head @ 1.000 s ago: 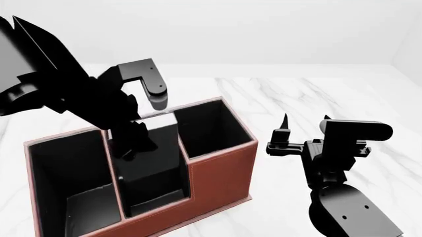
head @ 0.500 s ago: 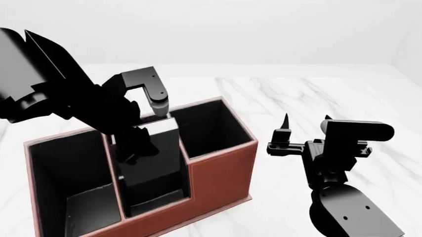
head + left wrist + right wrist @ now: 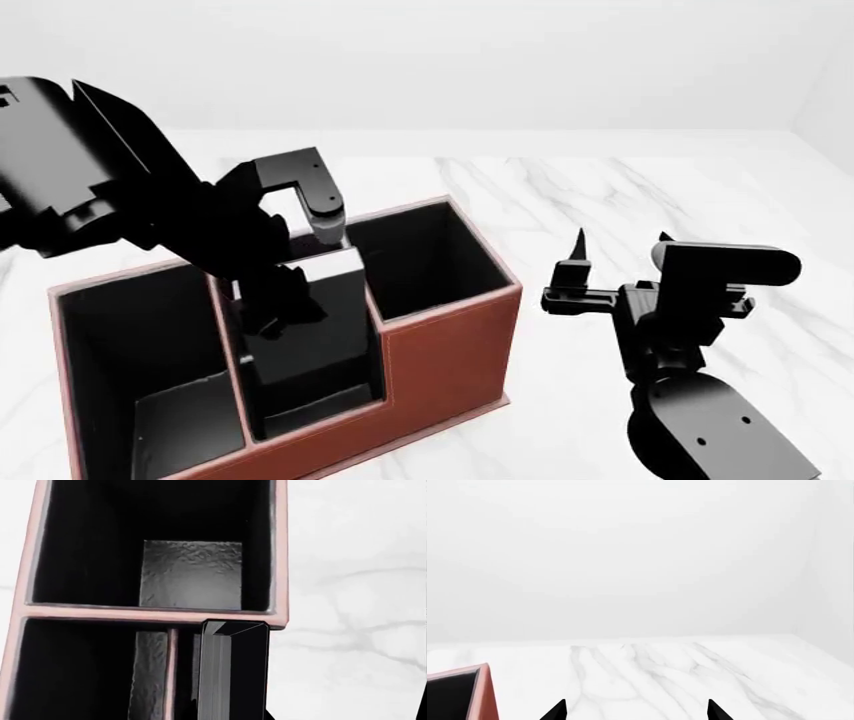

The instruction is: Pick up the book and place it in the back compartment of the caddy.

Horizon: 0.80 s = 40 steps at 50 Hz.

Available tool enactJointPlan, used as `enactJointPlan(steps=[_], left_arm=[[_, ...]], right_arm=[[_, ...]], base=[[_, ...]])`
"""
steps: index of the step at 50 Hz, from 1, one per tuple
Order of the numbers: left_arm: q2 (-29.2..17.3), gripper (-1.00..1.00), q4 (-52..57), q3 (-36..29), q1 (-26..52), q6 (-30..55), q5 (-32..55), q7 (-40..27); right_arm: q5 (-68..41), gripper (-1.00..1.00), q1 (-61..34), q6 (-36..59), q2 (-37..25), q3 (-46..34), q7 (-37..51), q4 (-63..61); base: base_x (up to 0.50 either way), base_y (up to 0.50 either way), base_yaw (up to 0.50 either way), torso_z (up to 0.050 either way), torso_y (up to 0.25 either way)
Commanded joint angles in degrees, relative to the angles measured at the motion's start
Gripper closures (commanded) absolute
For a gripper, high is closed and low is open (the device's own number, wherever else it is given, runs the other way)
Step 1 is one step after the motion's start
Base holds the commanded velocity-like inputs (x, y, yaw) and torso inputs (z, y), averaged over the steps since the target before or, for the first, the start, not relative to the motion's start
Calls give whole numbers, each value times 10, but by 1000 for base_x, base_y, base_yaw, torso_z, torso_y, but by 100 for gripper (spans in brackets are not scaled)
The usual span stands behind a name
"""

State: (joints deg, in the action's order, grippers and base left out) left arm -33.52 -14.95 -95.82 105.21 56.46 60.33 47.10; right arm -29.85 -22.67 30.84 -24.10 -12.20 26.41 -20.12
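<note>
The reddish-brown caddy (image 3: pixel 447 355) stands on the table with black-lined compartments and a taller square section at its right end. The black book (image 3: pixel 327 305) stands upright in the narrow middle compartment, beside that taller section. My left gripper (image 3: pixel 296 275) reaches down from the left and is shut on the book. In the left wrist view the book (image 3: pixel 233 670) points at the caddy's inner wall (image 3: pixel 153 614), grey page edges showing; the jaw tips just show at the bottom edge, either side of the book. My right gripper (image 3: pixel 614 260) hovers open and empty to the right of the caddy, its tips (image 3: pixel 634 711) spread wide.
White marble tabletop (image 3: pixel 601 190) stretches behind and to the right of the caddy, ending at a plain white wall. One corner of the caddy (image 3: pixel 480 690) shows in the right wrist view. The right arm's body fills the lower right of the head view.
My left gripper has moved slightly down and right with the book, and the book's top sits lower in the middle compartment. The right arm has not moved.
</note>
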Motion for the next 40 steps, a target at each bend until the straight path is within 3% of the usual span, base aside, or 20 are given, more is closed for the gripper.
enactJointPlan(steps=[1,40], left_arm=[[6,100,-15,7,-6,-8,2,2],[-17,100,-6,18,-70,-31,22,-28]], right_arm=[[-1,-100,1,-3,-1,1,1,1],[-7,-100,4,-3,-6,3,6,-6]], base=[[0,0,0,0,0],[0,0,0,0,1]])
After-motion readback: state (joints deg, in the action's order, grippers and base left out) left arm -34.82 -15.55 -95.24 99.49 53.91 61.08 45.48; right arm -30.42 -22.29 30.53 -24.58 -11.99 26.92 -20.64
